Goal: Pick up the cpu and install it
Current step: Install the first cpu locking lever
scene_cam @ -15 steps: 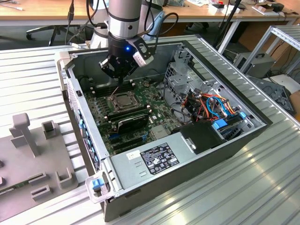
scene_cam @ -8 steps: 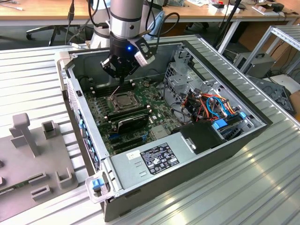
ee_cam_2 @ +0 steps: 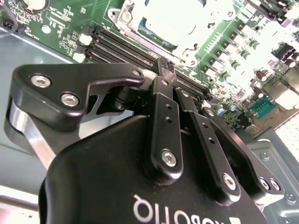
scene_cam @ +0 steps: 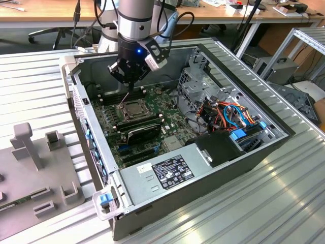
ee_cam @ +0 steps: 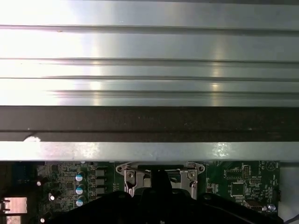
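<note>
Your claw [ee_cam_2: 168, 70] is pinched closed, holding nothing; the cpu [scene_cam: 133, 108] sits in its socket just below.

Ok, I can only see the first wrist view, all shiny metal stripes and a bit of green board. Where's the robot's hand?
Observer: In the exterior view the gripper hangs inside the open computer case, just above the motherboard.
Operator: Is it holding the cpu?
Observer: No. In the second wrist view its fingers are closed together with nothing between them.
Operator: So where's the cpu?
Observer: The cpu lies flat on the motherboard, right by the gripper's tip.
</note>
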